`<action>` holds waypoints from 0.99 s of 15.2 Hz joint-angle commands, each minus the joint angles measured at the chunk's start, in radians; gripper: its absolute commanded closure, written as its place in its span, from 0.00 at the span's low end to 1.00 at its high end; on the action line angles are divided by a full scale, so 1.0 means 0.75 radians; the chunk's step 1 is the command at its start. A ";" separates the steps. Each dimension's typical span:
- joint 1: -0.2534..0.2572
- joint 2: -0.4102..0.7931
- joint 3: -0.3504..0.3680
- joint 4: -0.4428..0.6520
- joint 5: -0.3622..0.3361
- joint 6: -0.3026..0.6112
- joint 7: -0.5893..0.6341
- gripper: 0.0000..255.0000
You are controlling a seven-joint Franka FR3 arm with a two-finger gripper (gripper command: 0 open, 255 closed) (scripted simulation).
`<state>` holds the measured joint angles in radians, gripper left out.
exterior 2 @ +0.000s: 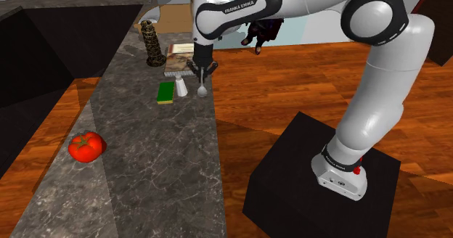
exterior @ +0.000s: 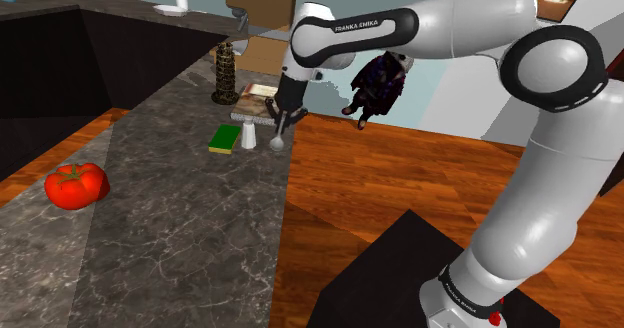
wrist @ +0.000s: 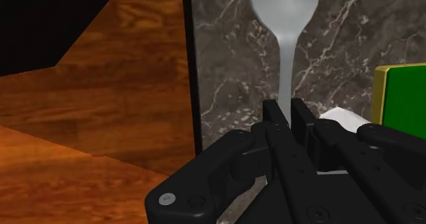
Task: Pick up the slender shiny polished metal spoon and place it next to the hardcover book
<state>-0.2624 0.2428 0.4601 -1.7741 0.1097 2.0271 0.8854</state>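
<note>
Slippage threatens: jaws clamped on just the thin handle end of the spoon (wrist: 285,11), beside the surface (wrist: 232,65) edge, could let it twist loose onto the floor (wrist: 102,86).

spoon (wrist: 285,24): its bowl is running off the wrist view's edge, and its handle end is disappearing between the gripper (wrist: 285,108) fingers clasping it.
sponge (wrist: 403,100): the picture's edge is cutting it off (a green and yellow corner is showing).
book (exterior: 258,92): the arm is covering part of it.
dark figure (exterior: 378,84): the arm is hiding its top, and it is too unclear to name.
</note>
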 commanded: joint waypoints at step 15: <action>-0.052 0.553 -0.134 0.804 -0.158 -0.313 -0.197 1.00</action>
<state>-0.3035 0.6394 0.3624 -1.1892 -0.0052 1.7933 0.7414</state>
